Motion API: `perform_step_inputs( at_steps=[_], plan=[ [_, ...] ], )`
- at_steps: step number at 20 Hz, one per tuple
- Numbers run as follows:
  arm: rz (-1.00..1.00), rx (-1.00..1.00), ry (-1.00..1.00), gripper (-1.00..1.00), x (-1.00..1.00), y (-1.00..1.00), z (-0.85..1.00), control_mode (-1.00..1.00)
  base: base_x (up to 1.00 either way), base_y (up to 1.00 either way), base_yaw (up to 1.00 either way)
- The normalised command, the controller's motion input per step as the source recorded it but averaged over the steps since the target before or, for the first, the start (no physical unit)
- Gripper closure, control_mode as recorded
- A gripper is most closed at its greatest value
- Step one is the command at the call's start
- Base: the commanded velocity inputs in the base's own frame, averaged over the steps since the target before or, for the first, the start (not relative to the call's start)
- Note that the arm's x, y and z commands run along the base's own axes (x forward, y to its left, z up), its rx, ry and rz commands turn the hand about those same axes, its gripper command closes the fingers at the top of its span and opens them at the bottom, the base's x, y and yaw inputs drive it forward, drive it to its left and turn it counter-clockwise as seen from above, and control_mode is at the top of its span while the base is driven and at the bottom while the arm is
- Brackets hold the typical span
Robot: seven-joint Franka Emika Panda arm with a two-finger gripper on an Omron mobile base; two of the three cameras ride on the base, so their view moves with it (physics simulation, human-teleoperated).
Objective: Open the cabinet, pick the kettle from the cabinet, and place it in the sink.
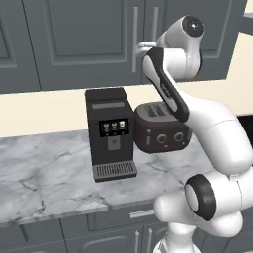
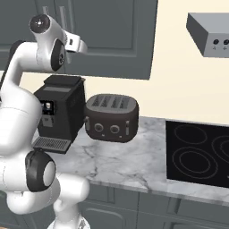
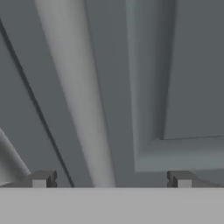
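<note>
I found no text, brand, number or sign that I could read anywhere in my views. The coffee machine [image 1: 110,133] had a small lit screen [image 1: 114,127] with three tiny icons, too small for me to make out. The toaster [image 2: 111,117] and the range hood [image 2: 209,33] carried plain round knobs, and I saw no legible markings beside them.

Light is even and soft in all three views, with no harsh glare. The coffee machine [image 1: 109,132] and toaster [image 1: 162,127], below the gripper [image 3: 111,179], cast only faint shadows on the marble counter [image 1: 44,173]. Just ahead of the fingertips, the cabinet [image 3: 183,65] and its handle [image 3: 76,87] look soft and blurred. Base views are slightly coarse, without edge distortion.
</note>
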Motion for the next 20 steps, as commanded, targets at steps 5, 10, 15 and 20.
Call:
perform_step_inputs(
  at_steps=[5, 10, 15, 20],
  plan=[
    [0.0, 0.0, 0.0, -1.0, 0.37, 0.08, 0.02, -1.0, 0.0, 0.0, 0.0],
    [0.0, 0.0, 0.0, -1.0, 0.37, 0.1, 0.0, -1.0, 0.0, 0.0, 0.0],
    [0.0, 0.0, 0.0, 1.0, 0.37, 0.1, 0.0, -1.0, 0.0, 0.0, 0.0],
    [0.0, 0.0, 0.0, 1.0, 0.26, 0.12, -0.05, -1.0, 0.0, 0.0, 0.0]
  ],
)
